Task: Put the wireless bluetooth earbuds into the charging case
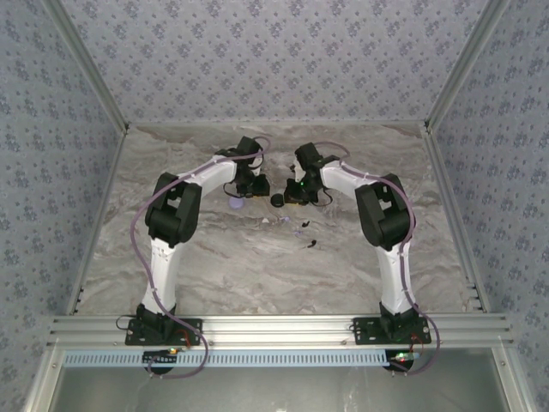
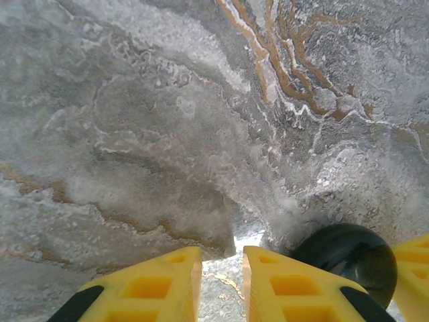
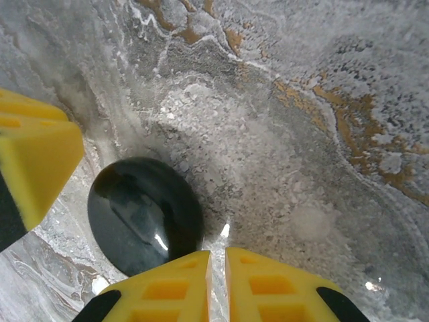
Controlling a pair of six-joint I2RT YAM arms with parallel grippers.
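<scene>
The black, glossy, round charging case lies shut on the marble table between my two grippers. In the left wrist view the case sits just right of my left gripper, whose yellow jaws stand close together with only table showing in the slit. In the right wrist view the case lies just left of my right gripper, jaws nearly touching and holding nothing. Tiny earbuds lie loose nearer the arm bases: two dark ones and two pale lilac ones.
A pale lilac round disc rests under the left arm's wrist. The other gripper's yellow finger stands close to the case on its left side. Patterned walls enclose the table on three sides.
</scene>
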